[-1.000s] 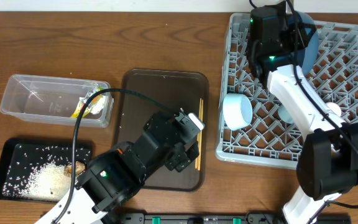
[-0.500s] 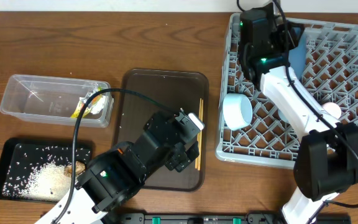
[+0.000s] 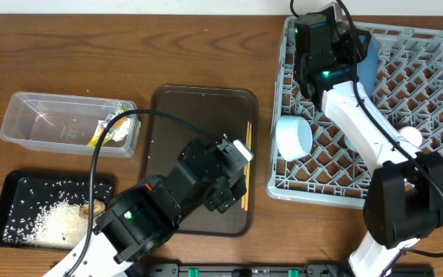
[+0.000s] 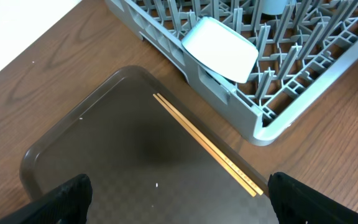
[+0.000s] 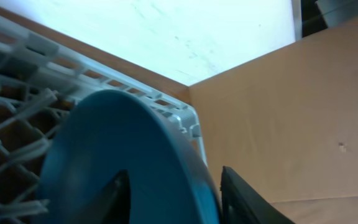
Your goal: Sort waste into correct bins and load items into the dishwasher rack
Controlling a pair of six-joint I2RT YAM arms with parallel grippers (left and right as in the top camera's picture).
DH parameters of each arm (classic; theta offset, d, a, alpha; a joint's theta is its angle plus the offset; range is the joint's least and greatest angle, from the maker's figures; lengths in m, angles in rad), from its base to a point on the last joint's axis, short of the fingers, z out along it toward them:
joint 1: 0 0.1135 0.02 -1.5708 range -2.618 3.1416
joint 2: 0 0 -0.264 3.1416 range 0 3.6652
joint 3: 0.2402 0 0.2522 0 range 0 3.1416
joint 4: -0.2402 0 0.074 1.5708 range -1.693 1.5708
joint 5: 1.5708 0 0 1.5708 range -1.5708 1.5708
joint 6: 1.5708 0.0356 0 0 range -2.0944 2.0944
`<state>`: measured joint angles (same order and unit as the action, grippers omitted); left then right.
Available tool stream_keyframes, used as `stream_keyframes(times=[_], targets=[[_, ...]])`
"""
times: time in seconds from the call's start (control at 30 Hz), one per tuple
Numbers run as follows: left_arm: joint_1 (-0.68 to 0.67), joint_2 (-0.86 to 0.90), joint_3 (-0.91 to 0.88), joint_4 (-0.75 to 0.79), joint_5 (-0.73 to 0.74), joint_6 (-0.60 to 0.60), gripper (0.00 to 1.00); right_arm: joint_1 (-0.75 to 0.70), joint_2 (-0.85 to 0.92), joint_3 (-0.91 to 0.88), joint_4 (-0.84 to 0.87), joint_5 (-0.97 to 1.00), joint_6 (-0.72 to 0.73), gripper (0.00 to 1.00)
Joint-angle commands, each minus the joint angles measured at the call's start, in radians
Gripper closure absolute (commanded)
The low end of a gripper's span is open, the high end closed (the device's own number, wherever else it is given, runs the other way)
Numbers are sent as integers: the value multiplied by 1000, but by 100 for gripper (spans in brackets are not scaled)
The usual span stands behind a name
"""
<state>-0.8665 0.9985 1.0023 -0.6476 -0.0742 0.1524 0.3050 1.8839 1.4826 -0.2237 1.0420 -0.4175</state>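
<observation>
Just inside the rack's corner rim, the blue plate stands on edge.

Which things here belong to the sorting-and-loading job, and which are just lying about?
Job: rack, plate, bowl, chopsticks, tub, black tray, wrapper, rice, brown lump.
Lying about: serving tray.

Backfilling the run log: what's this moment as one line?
left jaws: open, over chopsticks on brown tray | right jaws: astride blue plate in rack corner, grip unclear | light blue bowl: in rack
</observation>
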Motion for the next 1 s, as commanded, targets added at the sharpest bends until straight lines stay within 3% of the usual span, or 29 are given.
stream_keyframes(times=[0.0, 0.17, 0.27, 0.53, 0.77, 0.87, 0.97], targets=[[2, -9, 17, 0, 11, -20, 9, -8, 14, -5, -18, -117, 73, 49], [2, -9, 17, 1, 10, -20, 9, -7, 14, -5, -51, -317, 35, 35], [2, -9, 17, 0, 11, -20, 9, -7, 14, -5, -49, -320, 36, 26], [2, -9, 17, 0, 11, -20, 9, -16, 14, -5, -72, -293, 41, 20], [2, -9, 17, 1, 14, -35, 9, -33, 17, -5, -127, -422, 45, 18], [2, -9, 17, 1, 14, -35, 9, -30, 17, -5, -182, -580, -31, 18], [2, -9, 17, 0, 14, -35, 9, -32, 17, -5, -237, -605, 48, 20]])
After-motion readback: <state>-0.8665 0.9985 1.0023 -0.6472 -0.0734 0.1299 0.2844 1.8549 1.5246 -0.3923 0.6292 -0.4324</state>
